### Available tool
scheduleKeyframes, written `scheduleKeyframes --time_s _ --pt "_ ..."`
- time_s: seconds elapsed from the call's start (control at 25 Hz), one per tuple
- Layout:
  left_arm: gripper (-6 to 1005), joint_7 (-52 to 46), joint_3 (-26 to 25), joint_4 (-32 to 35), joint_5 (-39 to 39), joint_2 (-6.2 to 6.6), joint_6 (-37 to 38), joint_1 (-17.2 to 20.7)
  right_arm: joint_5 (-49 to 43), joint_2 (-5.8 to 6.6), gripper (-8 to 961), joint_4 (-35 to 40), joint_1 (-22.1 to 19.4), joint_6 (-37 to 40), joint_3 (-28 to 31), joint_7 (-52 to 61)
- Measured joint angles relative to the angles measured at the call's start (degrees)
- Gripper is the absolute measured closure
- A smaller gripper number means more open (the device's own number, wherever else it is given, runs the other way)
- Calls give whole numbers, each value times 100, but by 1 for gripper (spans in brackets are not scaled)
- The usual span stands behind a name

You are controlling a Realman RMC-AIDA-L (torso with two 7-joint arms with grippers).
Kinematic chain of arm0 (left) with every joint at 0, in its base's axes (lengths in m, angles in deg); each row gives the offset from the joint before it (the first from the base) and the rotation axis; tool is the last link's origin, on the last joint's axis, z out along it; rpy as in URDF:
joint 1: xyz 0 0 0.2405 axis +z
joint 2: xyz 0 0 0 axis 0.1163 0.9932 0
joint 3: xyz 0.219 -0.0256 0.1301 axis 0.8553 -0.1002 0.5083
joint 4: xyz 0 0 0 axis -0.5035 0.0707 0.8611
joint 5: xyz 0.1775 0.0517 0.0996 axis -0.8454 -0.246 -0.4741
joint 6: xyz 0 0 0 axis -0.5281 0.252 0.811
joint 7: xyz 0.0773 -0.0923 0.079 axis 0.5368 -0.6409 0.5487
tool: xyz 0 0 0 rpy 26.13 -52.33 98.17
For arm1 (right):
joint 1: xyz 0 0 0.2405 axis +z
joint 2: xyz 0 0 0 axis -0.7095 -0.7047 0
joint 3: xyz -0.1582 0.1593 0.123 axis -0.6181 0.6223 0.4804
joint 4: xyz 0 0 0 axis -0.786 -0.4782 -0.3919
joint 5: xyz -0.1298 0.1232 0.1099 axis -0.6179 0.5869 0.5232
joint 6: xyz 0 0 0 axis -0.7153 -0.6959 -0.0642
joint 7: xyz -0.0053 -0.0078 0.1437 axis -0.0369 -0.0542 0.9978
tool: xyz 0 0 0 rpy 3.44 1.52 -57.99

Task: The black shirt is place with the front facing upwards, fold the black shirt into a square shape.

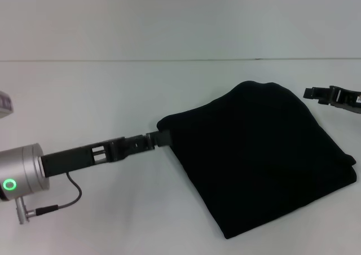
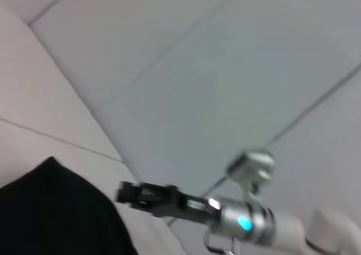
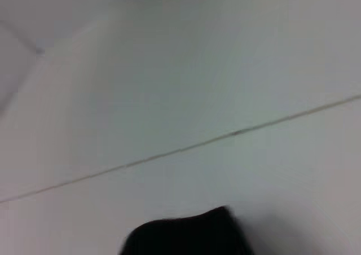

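The head view looks forward and down from above onto a white table (image 1: 113,97), taking in the whole folded black shirt (image 1: 259,153), the left arm (image 1: 67,162) entering from the left edge, and the right gripper (image 1: 318,93) at the right edge.

The left wrist view sits low and close beside the shirt (image 2: 56,215), facing across its edge toward the right gripper (image 2: 132,193) and its arm (image 2: 242,221), with pale panelled surfaces behind.

The right wrist view faces the table (image 3: 225,181) at a shallow angle, with only one edge of the shirt (image 3: 186,235) in frame.

All three views share the shirt; the head and left wrist views also share the right gripper.
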Motion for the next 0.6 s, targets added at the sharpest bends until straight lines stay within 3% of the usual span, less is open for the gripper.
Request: scheduleKeyframes --time_s 0.16,0.28,0.36,0.4,0.6 --pt "105 -864 -50 8 -9 -2 -514 -1 1094 -48 534 58 -527 915 3 -1796" --pt "106 -1572 17 35 -37 -3 -1156 -18 1699 -195 457 58 -923 1414 9 -3184" --pt "106 -1941 128 41 -42 2 -1550 -32 1946 -303 314 27 -1158 1654 14 -4018" --pt "107 -2110 211 46 -43 7 -1720 -51 2001 -349 243 11 -1238 1732 13 -4355" --pt "108 -2910 993 54 -50 45 -2467 -346 1976 -435 95 -119 -1492 1964 -55 -5412"
